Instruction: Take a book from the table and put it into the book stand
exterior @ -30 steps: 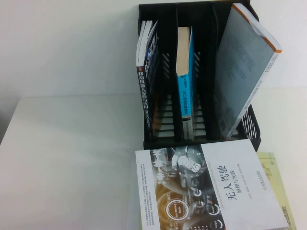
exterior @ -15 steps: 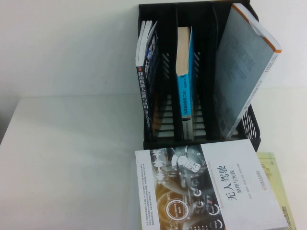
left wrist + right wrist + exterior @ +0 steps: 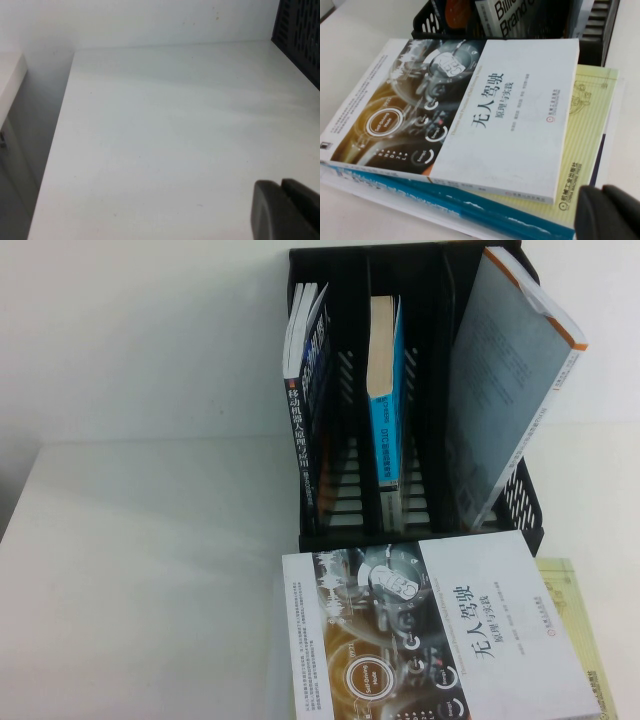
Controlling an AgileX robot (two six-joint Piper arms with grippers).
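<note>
A glossy white paperback with a dark, gold-lit dashboard picture and black Chinese title lies flat, cover up, on top of a pile on the white table, just in front of the black slotted plastic book stand. Its spine faces the robot. Under it lies a pale yellow-green paperback, sticking out on the robot's right. The stand is upright, with three compartments, each holding a book; the one in the right compartment leans outward.

The left gripper hangs over bare table to the left of the stand; the right gripper hangs near the pile's right corner.

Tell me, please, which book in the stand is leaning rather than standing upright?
The large grey-covered book in the stand's right compartment; the other two stand upright.
</note>
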